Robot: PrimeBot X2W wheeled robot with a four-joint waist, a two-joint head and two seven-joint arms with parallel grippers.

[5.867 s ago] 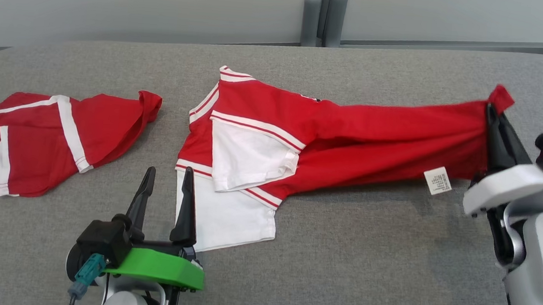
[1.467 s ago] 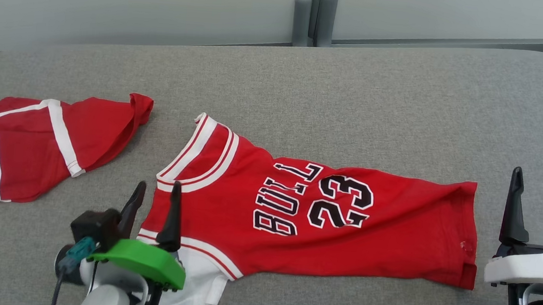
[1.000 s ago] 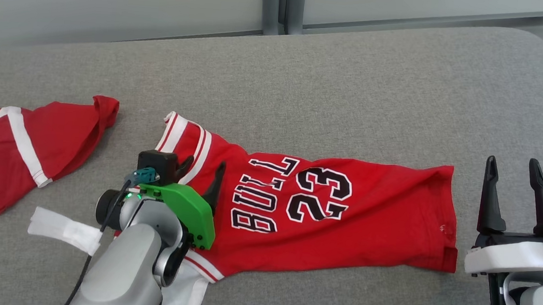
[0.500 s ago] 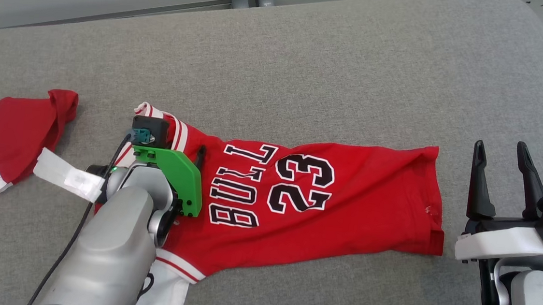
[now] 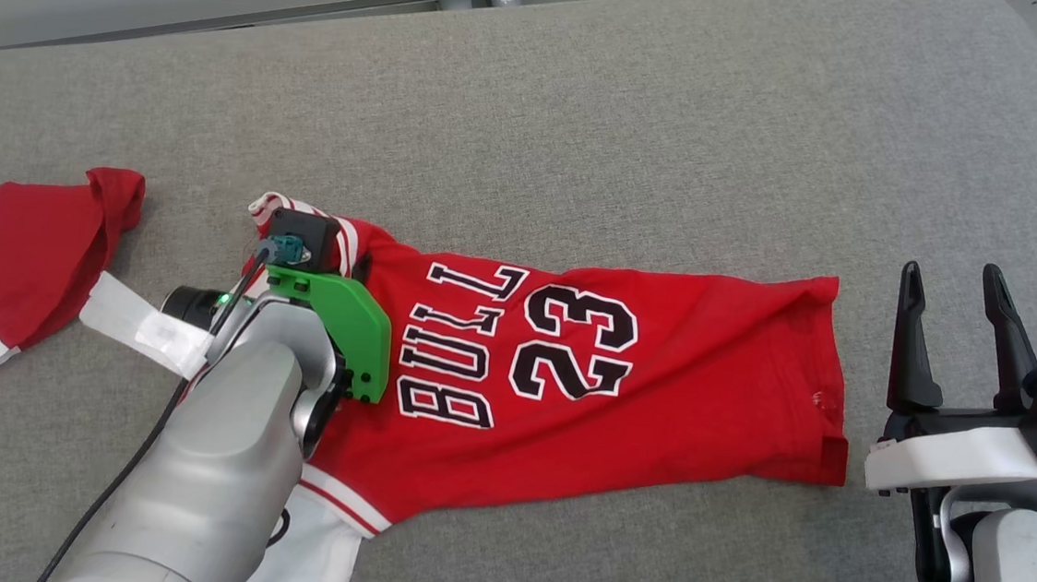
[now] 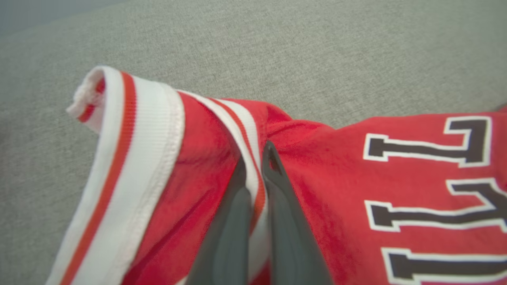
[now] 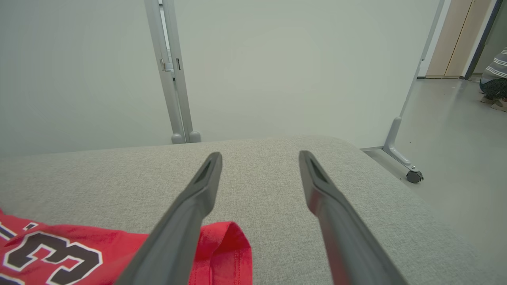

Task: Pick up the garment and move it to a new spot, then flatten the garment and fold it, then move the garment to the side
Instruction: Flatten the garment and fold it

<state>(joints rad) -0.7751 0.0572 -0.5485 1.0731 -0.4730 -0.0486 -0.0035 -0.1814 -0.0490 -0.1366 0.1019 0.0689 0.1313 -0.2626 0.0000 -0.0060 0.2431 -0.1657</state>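
Left wrist view: left gripper (image 6: 255,156) clamping striped trim (image 6: 237,122) of jersey (image 6: 336,178); right gripper (image 5: 950,269) hovering beside hem (image 5: 831,380), jaws standing apart.

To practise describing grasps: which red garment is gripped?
The numbered jersey, striped trim pinched by the left gripper; the other red garment lies apart, untouched.

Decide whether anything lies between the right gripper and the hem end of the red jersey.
Nothing visible does. The open right gripper stands just beside the hem end of the jersey, with only bare grey cushion between them. The left gripper is shut on the striped trim at the jersey's other end.
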